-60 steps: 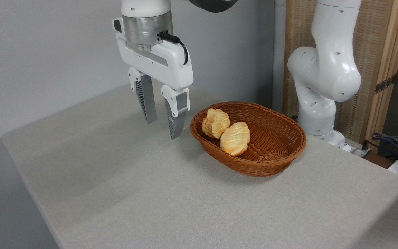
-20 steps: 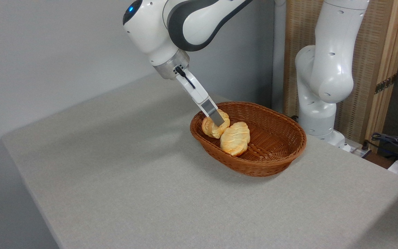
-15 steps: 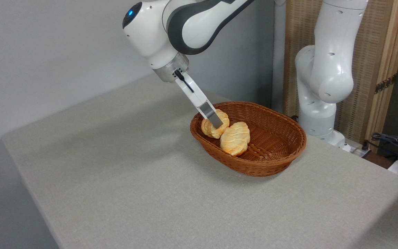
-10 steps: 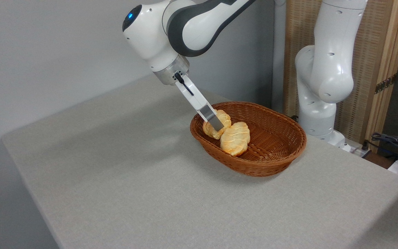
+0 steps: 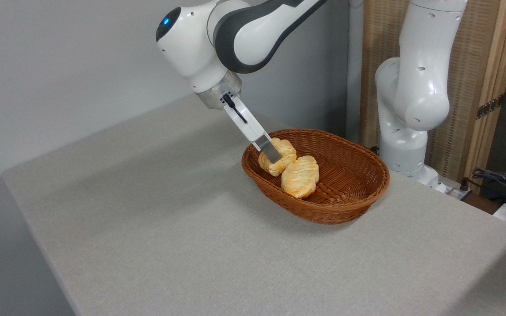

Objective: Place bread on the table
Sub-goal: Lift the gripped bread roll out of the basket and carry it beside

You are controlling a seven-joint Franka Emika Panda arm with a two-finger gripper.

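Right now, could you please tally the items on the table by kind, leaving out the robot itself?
Knobbly round bread: 1
Longer ridged roll: 1
Wicker basket: 1
Total: 3, both rolls inside the basket.

The near finger (image 5: 271,153) of the gripper (image 5: 273,155) is covering the middle of the bread (image 5: 280,160) and hiding the far finger, so the grip is not showing, while the picture's top edge is cutting off the arm (image 5: 253,30).
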